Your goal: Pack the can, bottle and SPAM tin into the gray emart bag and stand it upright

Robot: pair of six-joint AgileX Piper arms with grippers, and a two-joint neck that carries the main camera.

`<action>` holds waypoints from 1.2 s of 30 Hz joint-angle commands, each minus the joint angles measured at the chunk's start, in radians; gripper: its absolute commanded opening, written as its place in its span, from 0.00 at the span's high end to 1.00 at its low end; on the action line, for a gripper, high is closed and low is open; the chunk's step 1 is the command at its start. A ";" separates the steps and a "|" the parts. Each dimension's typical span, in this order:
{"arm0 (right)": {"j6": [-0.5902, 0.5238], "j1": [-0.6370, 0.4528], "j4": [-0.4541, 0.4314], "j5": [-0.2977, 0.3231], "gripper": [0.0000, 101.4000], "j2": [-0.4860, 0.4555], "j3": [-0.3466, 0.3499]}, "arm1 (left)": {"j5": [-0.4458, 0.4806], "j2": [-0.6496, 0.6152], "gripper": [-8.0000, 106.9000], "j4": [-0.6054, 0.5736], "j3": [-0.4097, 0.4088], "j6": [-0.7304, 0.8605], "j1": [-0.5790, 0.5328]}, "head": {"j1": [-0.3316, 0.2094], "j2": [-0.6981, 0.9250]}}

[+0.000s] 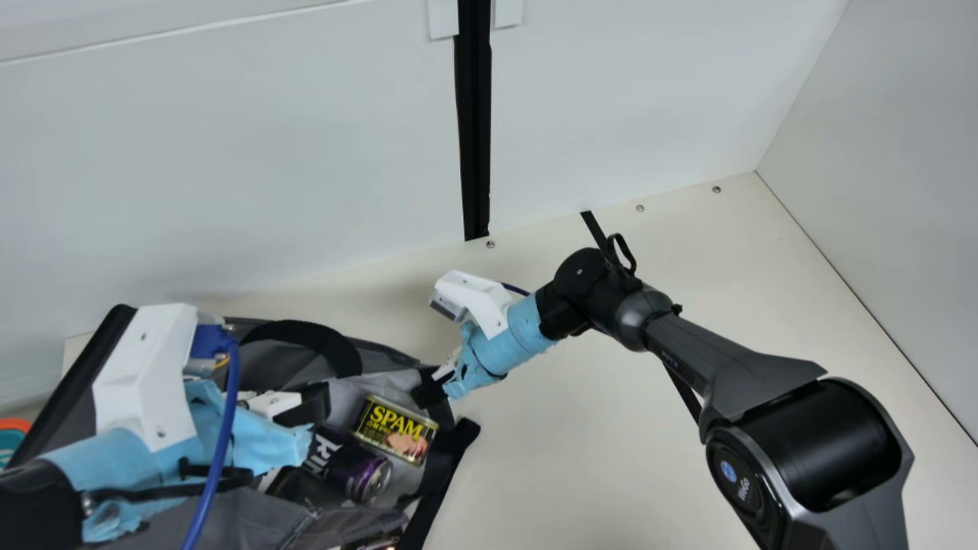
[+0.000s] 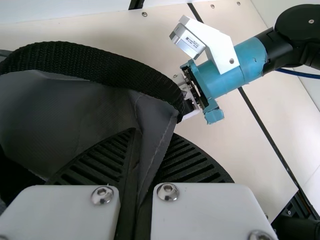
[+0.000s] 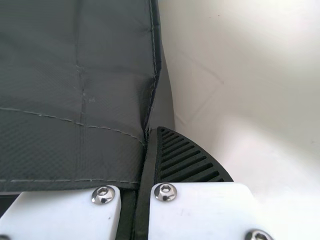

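My left gripper [image 1: 306, 405] is over the gray bag [image 1: 252, 519] in the main view; in the left wrist view the left gripper [image 2: 137, 165] is shut on a fold of the bag's gray fabric [image 2: 156, 125]. At the bag's right rim, my right gripper [image 1: 430, 389] pinches the edge; in the right wrist view the right gripper [image 3: 146, 150] is closed on the gray fabric [image 3: 75, 90]. Inside the bag lie the yellow and black SPAM tin [image 1: 396, 429] and, beside it, a purple-black can [image 1: 359, 472]. Another item partly shows at the bottom edge; I cannot tell what it is.
A black strap handle [image 1: 306, 336] arches over the bag's back side, and another strap [image 1: 439, 489] lies at its right. The cream table [image 1: 581, 458] extends right of the bag. White walls [image 1: 306, 153] stand behind. An orange and teal object [image 1: 11, 435] is at far left.
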 commanded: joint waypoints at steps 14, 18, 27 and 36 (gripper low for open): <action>0.054 -0.046 0.114 0.136 1.00 -0.052 0.021 | 0.000 0.000 1.00 0.000 0.000 0.000 0.000 | -0.023 -0.002; 0.050 -0.037 0.151 0.137 1.00 -0.075 0.054 | 0.000 0.000 1.00 0.000 0.000 0.000 0.000 | -0.023 -0.002; 0.040 -0.031 0.210 0.137 1.00 -0.138 0.125 | 0.000 -0.022 1.00 0.002 0.016 -0.001 -0.003 | -0.023 -0.002; 0.043 -0.036 0.265 0.137 1.00 -0.204 0.181 | -0.027 -0.009 1.00 0.008 -0.026 -0.002 -0.009 | -0.023 -0.002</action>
